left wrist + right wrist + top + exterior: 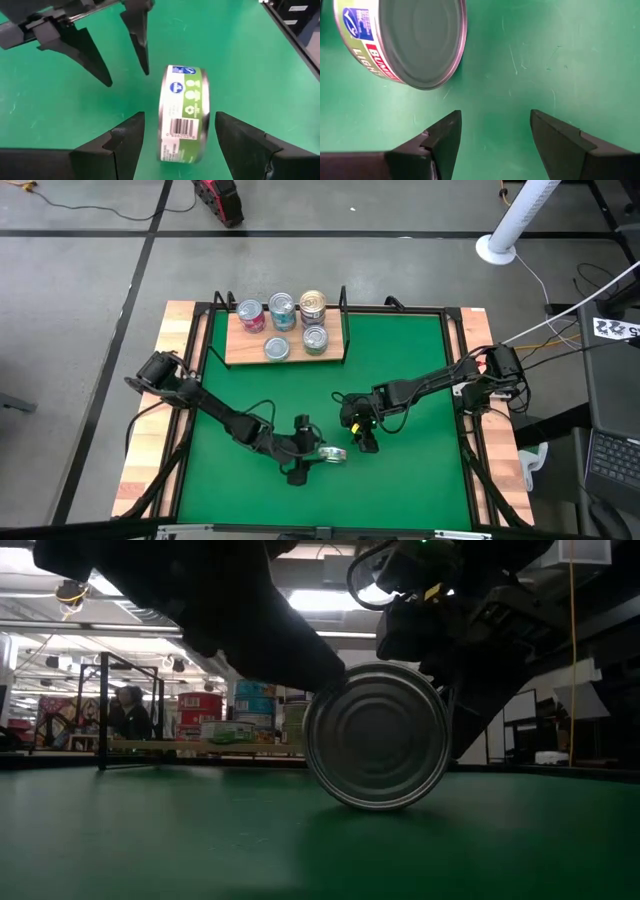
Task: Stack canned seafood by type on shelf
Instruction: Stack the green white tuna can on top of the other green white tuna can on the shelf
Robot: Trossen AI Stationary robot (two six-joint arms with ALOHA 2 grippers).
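One tin of canned seafood point(183, 95) with a green label stands on its rim on the green mat point(400, 360), near the mat's front middle; the low view shows its silver end point(378, 735). My left gripper point(179, 122) is open, one finger on each side of this tin's flat ends, with a gap showing at both. My right gripper point(495, 120) is open just right of the tin point(405, 40), holding nothing. On the wooden shelf point(246, 352) at the mat's far edge, several more tins point(282, 311) stand upright.
Black metal uprights point(216, 302) rise at the shelf's ends. The two grippers point(322, 456), point(362, 442) are close together around the tin. Bare green mat lies between them and the shelf. A wooden border point(150, 440) and cables frame the mat.
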